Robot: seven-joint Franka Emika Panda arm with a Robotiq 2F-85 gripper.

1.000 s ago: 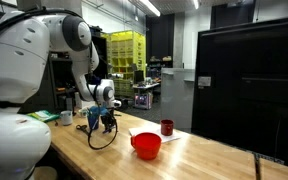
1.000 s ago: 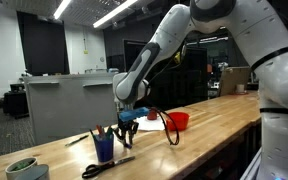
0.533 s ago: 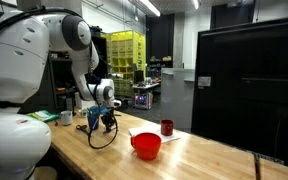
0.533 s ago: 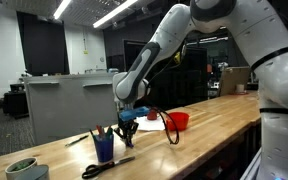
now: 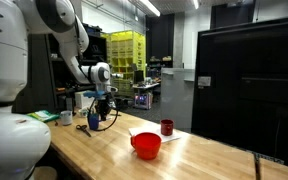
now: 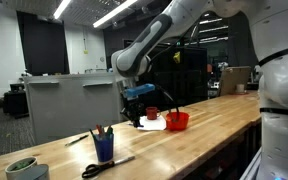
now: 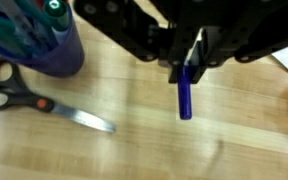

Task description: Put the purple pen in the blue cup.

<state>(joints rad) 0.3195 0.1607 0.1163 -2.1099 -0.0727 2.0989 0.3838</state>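
hanging at frame centre, the tool [image 7: 191, 62] grips the purple pen [image 7: 185, 95] — the blue cup [image 7: 46, 48] sits upper left, scissors [image 7: 44, 103] just below.

**Operator:** Report the arm configuration.

**Technician:** The arm [image 5: 66, 35] rises from the white base [image 5: 9, 140] at near left and reaches toward the far side. In both exterior views the last white link slopes down to the wrist [image 6: 131, 66].

**Operator:** Gripper orientation?

**Technician:** The gripper [image 5: 98, 98] hangs directly below the wrist and points downward.

**Operator:** Finger state?

**Technician:** In the wrist view the gripper [image 7: 191, 62] enters from the top edge. The black fingers [image 7: 212, 55] are closed together on the upper end of the purple pen [image 7: 185, 95]. The rest of the pen projects free beyond the fingertips.
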